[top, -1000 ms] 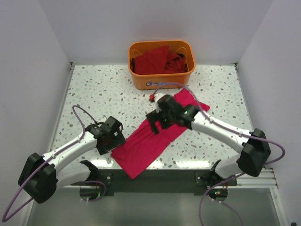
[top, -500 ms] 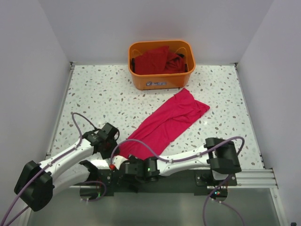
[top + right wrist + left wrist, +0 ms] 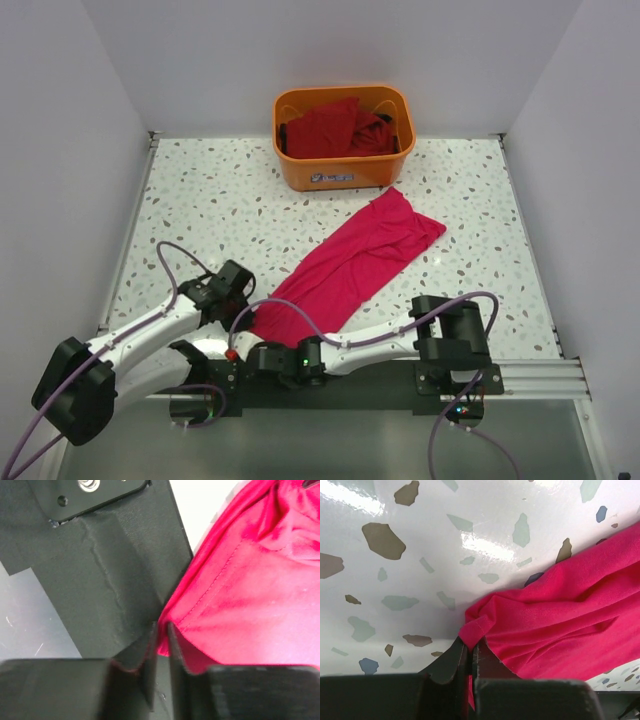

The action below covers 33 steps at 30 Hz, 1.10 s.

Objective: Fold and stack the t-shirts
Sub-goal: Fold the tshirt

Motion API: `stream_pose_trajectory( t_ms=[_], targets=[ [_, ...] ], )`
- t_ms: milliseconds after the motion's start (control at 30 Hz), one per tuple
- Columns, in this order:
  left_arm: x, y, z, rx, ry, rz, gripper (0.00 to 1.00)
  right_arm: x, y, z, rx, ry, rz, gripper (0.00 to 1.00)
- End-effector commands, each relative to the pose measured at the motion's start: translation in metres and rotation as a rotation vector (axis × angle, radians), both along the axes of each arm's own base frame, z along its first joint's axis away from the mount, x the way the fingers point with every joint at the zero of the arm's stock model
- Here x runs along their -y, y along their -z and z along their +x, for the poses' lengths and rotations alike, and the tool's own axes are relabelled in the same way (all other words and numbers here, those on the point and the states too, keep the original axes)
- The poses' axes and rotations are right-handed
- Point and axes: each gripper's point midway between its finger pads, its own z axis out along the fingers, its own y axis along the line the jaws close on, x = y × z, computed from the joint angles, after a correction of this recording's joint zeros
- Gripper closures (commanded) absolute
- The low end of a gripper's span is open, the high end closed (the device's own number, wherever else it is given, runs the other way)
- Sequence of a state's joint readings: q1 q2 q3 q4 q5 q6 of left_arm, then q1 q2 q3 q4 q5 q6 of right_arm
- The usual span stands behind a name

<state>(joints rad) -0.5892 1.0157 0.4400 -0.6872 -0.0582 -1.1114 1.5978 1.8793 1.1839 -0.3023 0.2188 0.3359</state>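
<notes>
A bright crimson t-shirt [image 3: 352,262] lies in a long diagonal strip on the speckled table, from near the basket down to the front edge. My left gripper [image 3: 245,312] is shut on a bunched hem corner of this t-shirt [image 3: 555,615] at its near left end, the cloth pinched between the fingertips [image 3: 470,642]. My right gripper [image 3: 262,353] reaches leftward along the table's front edge and is shut on the neighbouring stitched corner [image 3: 161,632] of the t-shirt [image 3: 250,590]. Darker red t-shirts [image 3: 335,126] sit heaped in the basket.
The orange plastic basket [image 3: 345,172] stands at the back centre of the table. A black mounting plate [image 3: 100,565] runs along the front edge under the right gripper. White walls close in the left, right and back sides.
The right arm left the shirt's middle and swung down to the front edge. Both grippers went from open to shut on the shirt's near corners, and the near end has bunched up.
</notes>
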Motion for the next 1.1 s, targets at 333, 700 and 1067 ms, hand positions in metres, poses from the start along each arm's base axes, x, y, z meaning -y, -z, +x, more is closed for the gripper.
stream_pose_trajectory(
  t_ms=[333,700,1067],
  targets=[
    [0.012,-0.034,0.037,0.156,-0.001,-0.030,1.00,0.001,-0.069,0.037,0.123,0.151,0.138,1.00],
    [0.078,-0.094,0.124,0.335,0.099,-0.141,1.00,0.073,-0.106,0.130,0.122,0.436,0.180,1.00],
    [0.164,-0.115,0.206,0.417,0.265,-0.152,1.00,0.152,-0.099,0.209,0.154,0.689,0.123,1.00]
  ],
)
